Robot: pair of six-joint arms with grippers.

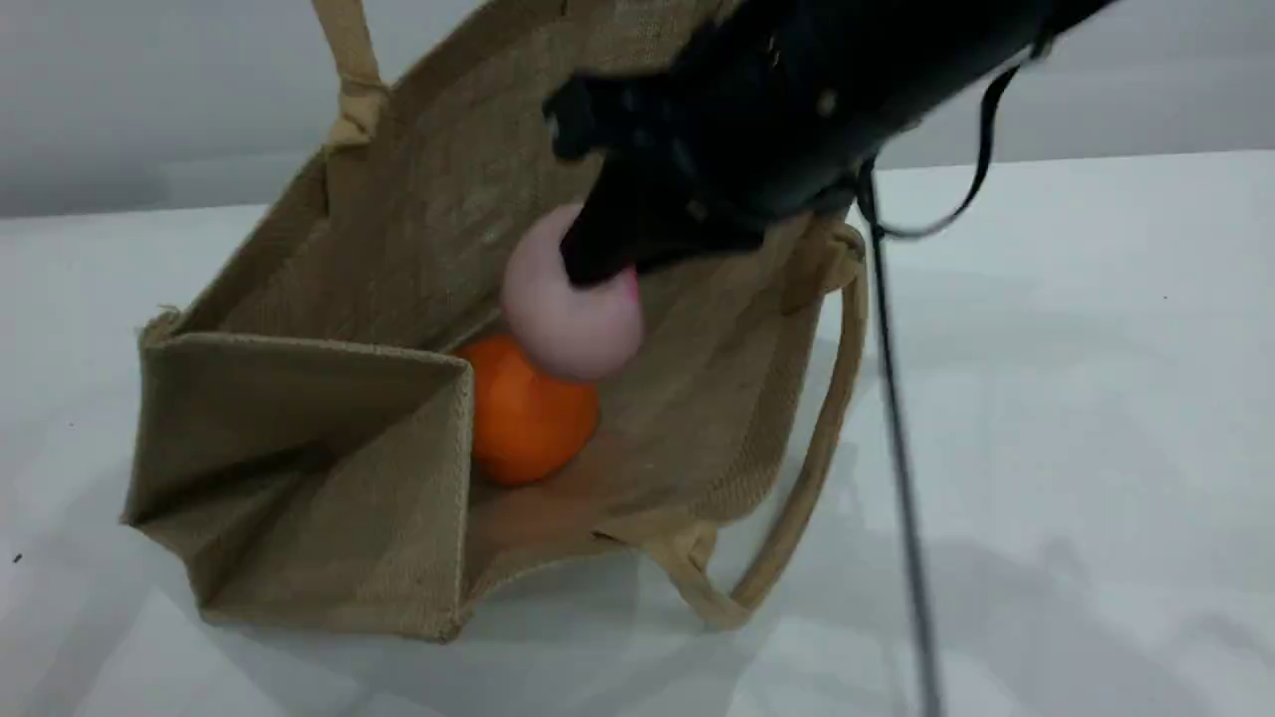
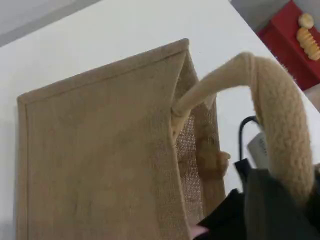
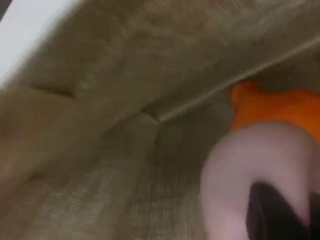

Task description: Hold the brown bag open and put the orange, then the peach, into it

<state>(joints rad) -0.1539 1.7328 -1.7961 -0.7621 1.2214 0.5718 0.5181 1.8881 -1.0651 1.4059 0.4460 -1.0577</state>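
Note:
The brown bag (image 1: 329, 438) lies on its side on the white table with its mouth held open. Its upper beige handle (image 2: 280, 115) is lifted, and my left gripper (image 2: 290, 200) is shut on that handle; this gripper is outside the scene view. The orange (image 1: 528, 418) rests inside the bag on its lower wall. Just above it, touching or nearly so, is the peach (image 1: 573, 319), held by my shut right gripper (image 1: 608, 264), which reaches into the bag's mouth. In the right wrist view the peach (image 3: 255, 170) fills the lower right, with a dark fingertip (image 3: 270, 215) on it and the orange (image 3: 275, 107) behind.
The bag's lower handle (image 1: 817, 448) lies looped on the table at the front right. A black cable (image 1: 896, 428) hangs from the right arm in front of the table. A red box (image 2: 292, 40) with yellow items sits beyond the table's edge.

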